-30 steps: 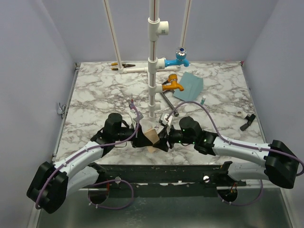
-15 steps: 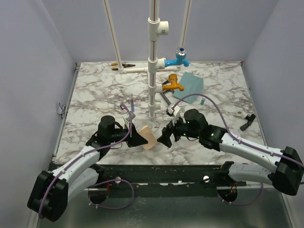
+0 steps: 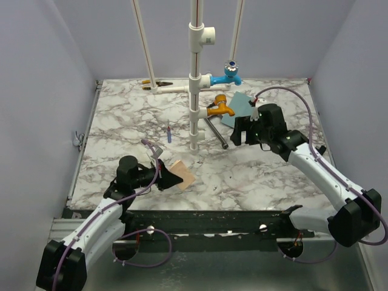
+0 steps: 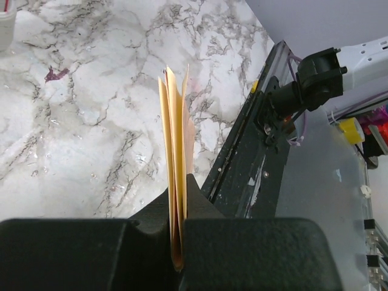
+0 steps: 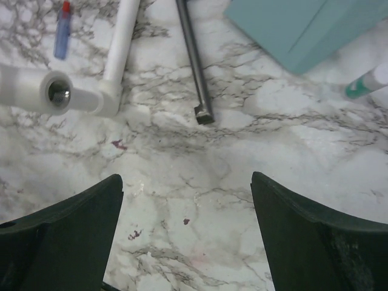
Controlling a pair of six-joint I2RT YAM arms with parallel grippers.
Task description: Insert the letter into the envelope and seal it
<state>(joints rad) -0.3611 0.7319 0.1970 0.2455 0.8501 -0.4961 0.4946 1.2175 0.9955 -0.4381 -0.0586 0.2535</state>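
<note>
kraft-tan envelope, clamped edge-on between pressed-together fingers of left gripper point(image 3: 166, 177), held low near front edge of marble table point(image 3: 121, 115). teal letter point(image 3: 244, 104) flat at back right, well apart from envelope; flap state hard to tell. right gripper point(image 5: 188, 230) spread wide, empty, hovering just short of letter, near a metal rod point(image 5: 195, 60). step in hand: probably going for letter, insertion not yet started. next probably calls for picking up letter, then carrying it across to envelope and lining up with the mouth.
</note>
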